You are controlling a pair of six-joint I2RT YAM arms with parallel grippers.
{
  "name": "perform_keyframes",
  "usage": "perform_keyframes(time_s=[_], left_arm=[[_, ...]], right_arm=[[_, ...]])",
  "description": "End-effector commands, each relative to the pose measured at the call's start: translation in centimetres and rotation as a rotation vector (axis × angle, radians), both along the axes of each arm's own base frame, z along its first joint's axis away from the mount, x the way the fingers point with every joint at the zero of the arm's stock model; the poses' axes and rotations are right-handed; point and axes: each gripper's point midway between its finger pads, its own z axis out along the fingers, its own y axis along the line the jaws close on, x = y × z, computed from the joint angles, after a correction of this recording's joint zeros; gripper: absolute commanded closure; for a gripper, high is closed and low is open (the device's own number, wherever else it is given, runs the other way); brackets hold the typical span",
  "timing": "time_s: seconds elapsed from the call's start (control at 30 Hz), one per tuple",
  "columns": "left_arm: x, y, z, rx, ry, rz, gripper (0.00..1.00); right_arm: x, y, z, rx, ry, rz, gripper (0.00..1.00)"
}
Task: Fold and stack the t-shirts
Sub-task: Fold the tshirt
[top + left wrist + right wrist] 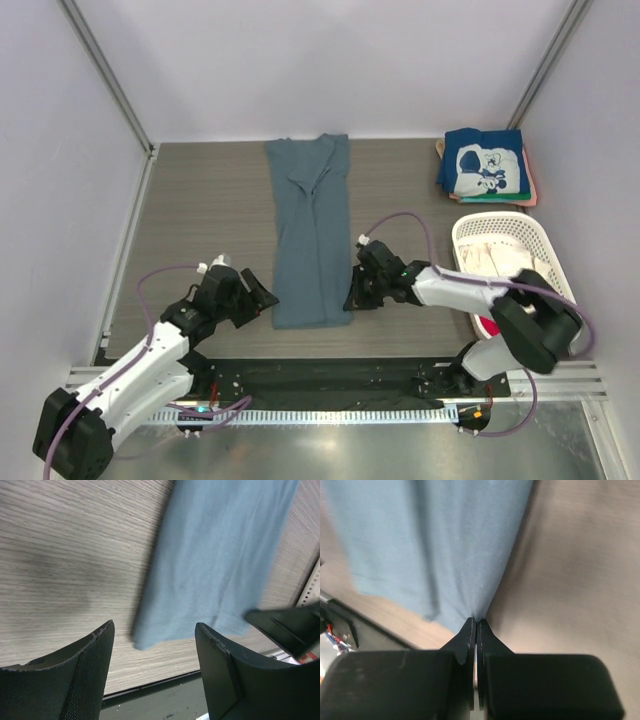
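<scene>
The slate-blue shirt (220, 555) is smeared by blur in the left wrist view and runs off the top edge of both wrist views; the bit of its edge nipped between the right gripper's (476, 622) closed tips is hidden. Right of that shirt, the navy shirt (485, 165) covers its pile so only thin pink and green edges show, and the right arm (530, 325) hides the basket's (458, 240) near end and most of a red cloth (487, 326).
</scene>
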Motion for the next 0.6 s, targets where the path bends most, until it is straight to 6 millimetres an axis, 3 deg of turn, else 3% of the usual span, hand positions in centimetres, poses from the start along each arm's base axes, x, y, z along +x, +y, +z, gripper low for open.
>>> perform_keyframes(time_s=[0.0,0.03,0.07,0.13,0.17,0.23,0.3,0.57], left_arm=[[-0.2,-0.5,2.0,-0.028,-0.024,-0.028,0.34],[-0.4,-0.5,2.1,-0.026,-0.023,-0.033,0.34],[-0.6,-0.4,2.1,-0.025,-0.017,-0.035,0.34],[-1.1,-0.7,1.9,-0.034,-0.004,-0.054,0.34],[-1.3,-0.8,1.8,-0.037,0.002,-0.059,0.34],[-1.8,-1.1,1.4,-0.030,0.002,-0.077,0.34],[-2.5,-1.7,1.3,-0.030,0.006,-0.101,0.34],[-5.3,-4.9,-0.2,0.011,0.048,-0.175,0.34]], right_arm=[[-1.0,-2.3,6.2,0.000,-0.148,-0.101,0.99],[-1.3,-3.1,7.0,-0.005,-0.183,-0.144,0.99],[-2.6,-4.4,5.9,-0.025,-0.149,-0.179,0.99],[-3.9,-5.3,5.7,0.023,-0.136,-0.196,0.99],[-5.2,-6.2,3.4,0.001,-0.094,-0.193,0.99],[-6.4,-7.0,1.0,-0.017,-0.045,-0.198,0.99],[-7.4,-6.9,0.3,0.002,-0.006,-0.178,0.99],[-7.4,-8.4,-0.8,-0.097,-0.019,-0.171,0.99]])
